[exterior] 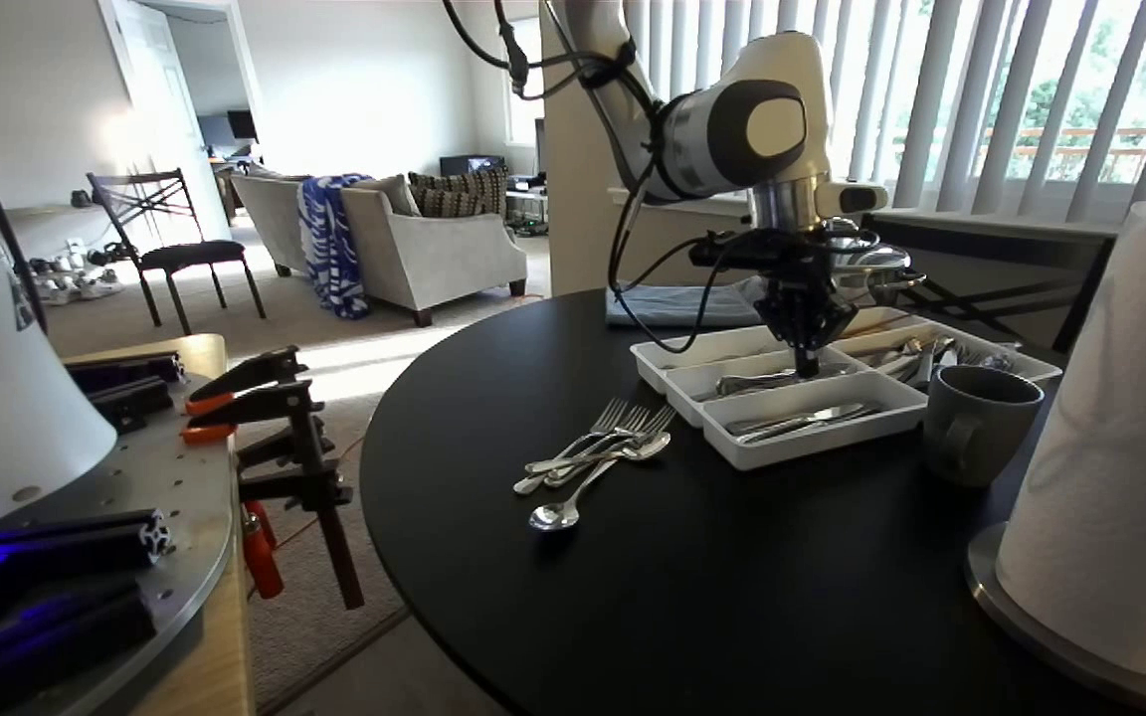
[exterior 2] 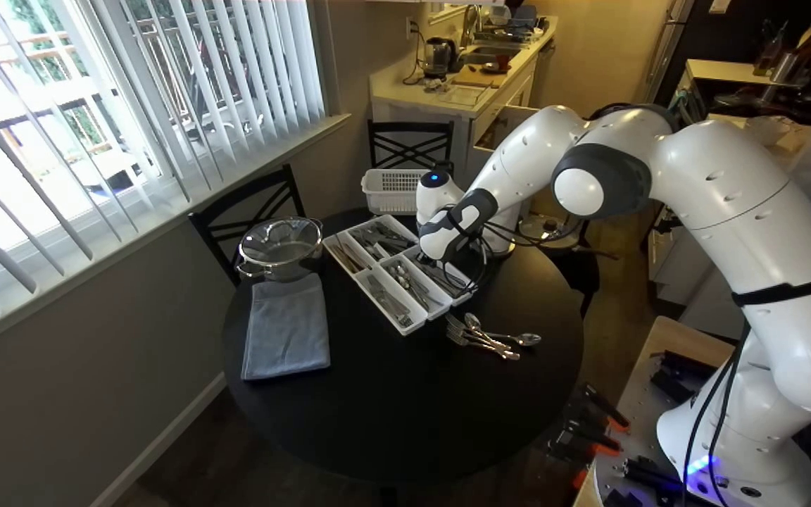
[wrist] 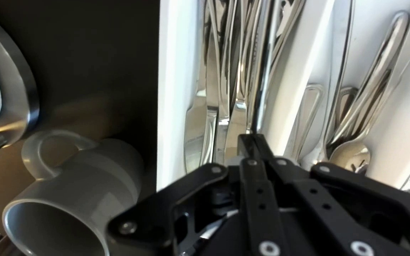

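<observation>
Wrist view: gripper [wrist: 250, 137], jaws pressed together, near knives [wrist: 213, 74] (white basket [exterior 2: 393, 207] in exterior view only).

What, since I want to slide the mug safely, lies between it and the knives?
The wrist view shows a strip of dark table beside the mug, then the outer wall of the white tray; the knives lie just inside.
</observation>
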Motion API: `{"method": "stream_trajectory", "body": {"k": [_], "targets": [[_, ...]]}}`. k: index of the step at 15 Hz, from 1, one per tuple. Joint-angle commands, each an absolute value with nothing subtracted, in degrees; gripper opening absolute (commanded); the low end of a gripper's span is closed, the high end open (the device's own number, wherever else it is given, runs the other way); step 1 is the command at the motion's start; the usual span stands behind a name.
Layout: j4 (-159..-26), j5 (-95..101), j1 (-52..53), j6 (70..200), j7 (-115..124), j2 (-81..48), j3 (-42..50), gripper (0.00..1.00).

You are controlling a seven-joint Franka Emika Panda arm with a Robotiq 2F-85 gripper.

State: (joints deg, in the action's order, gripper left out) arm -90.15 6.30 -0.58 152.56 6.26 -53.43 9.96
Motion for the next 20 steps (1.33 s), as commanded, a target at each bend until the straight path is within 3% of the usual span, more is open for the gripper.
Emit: {"method": "stream_trajectory", "body": {"k": [1,2,4,13,15,20], "targets": [[-86.47,5.51,0.23,151.63,10.45,-55.52,11.47,0.26],[-86.20,5.76,0.65,151.56,11.58,-55.77,12.06,0.27],[-86.21,6.04,0.87,151.30,12.08,-55.64,12.25,0.38],[-104.82,4.54,-1.69,162.39,4.19,-41.23,3.02,0.95],[-110.21,4.66,-1.80,163.60,2.76,-37.76,1.32,1.00],[-121.93,2.83,-2.92,163.40,0.73,-33.74,-2.34,1.00]]}}
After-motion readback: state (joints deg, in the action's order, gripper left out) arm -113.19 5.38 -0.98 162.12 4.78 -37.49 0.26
